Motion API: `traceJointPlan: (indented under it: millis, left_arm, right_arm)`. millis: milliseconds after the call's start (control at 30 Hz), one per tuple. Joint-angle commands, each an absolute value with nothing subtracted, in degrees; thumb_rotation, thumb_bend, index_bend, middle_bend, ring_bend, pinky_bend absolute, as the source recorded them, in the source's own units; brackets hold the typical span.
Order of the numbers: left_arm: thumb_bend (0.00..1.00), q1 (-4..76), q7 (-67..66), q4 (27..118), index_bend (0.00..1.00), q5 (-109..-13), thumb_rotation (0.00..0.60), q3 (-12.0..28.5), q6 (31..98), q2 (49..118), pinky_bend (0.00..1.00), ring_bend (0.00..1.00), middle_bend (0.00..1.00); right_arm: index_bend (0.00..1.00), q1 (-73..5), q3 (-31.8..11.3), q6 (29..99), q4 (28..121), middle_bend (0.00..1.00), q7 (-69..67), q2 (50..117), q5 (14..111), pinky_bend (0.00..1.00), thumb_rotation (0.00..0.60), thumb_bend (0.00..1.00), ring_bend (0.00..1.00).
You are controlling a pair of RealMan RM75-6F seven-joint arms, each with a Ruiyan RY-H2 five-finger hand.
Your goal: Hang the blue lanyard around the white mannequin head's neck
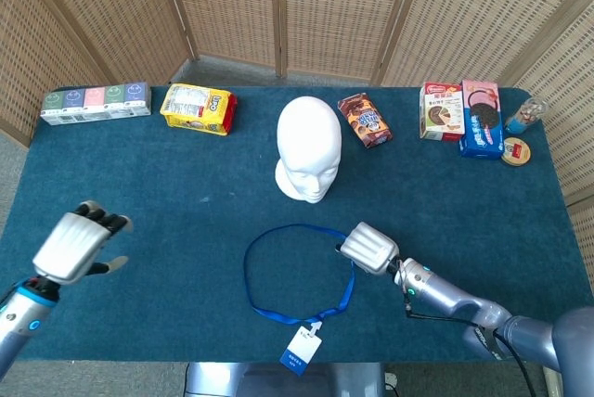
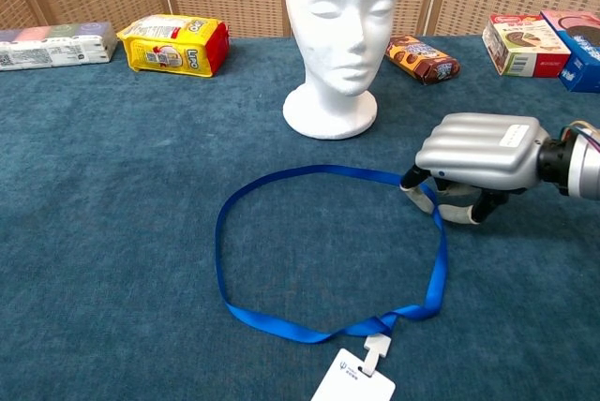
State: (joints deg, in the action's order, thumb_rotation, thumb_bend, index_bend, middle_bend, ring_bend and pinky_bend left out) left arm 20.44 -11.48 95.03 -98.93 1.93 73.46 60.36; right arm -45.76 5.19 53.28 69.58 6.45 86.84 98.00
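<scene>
The white mannequin head [image 1: 309, 149] [image 2: 340, 36] stands upright at mid-table, facing me. In front of it the blue lanyard [image 1: 248, 276] [image 2: 309, 172] lies in a wide loop on the blue cloth. Its white badge [image 1: 301, 351] [image 2: 353, 387] rests at the near edge. My right hand [image 1: 369, 249] [image 2: 478, 153] sits at the loop's right side, fingers curled down around the strap and pinching it just above the cloth. My left hand [image 1: 79, 244] hovers over the table's left part with fingers spread, holding nothing; the chest view does not show it.
Along the far edge lie a row of small cartons [image 1: 96, 102], a yellow snack bag [image 1: 197, 108] [image 2: 173, 45], a brown cookie packet [image 1: 365, 120] [image 2: 424, 57], snack boxes [image 1: 464, 114] [image 2: 525, 43] and a small jar [image 1: 524, 117]. Wicker screens [image 1: 325, 7] stand behind the table.
</scene>
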Motion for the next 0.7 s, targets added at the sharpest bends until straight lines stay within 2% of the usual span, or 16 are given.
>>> traceJointPlan:
  millis: [33, 300, 500, 700]
  left_arm:
    - [0.13, 23.5, -11.3, 93.3, 0.46, -102.2, 0.522, 1.3, 71.0, 61.9, 0.35, 0.58, 0.64]
    - [0.15, 30.1, -12.5, 90.7, 0.47, -107.0, 0.562, 1.0, 64.9, 65.6, 0.43, 0.71, 0.83]
    - [0.15, 35.3, -15.7, 88.3, 0.47, -108.8, 0.566, 1.0, 58.9, 69.1, 0.48, 0.74, 0.86]
    - [0.15, 39.4, -16.8, 86.8, 0.47, -109.1, 0.566, 1.0, 54.7, 72.0, 0.49, 0.74, 0.86]
  right_arm:
    - [0.58, -45.6, 5.1, 53.3, 69.8, 0.99, 6.7, 86.8, 97.7, 1.00, 0.600, 0.52, 1.00]
    - [0.58, -45.2, 4.7, 53.2, 70.0, 0.99, 7.4, 87.0, 96.9, 1.00, 0.600, 0.52, 1.00]
    - [0.58, -44.8, 4.5, 53.0, 69.5, 0.99, 7.4, 87.3, 96.2, 1.00, 0.600, 0.52, 1.00]
    - [0.58, -44.6, 4.5, 52.8, 68.9, 0.99, 7.4, 87.6, 95.9, 1.00, 0.600, 0.52, 1.00]
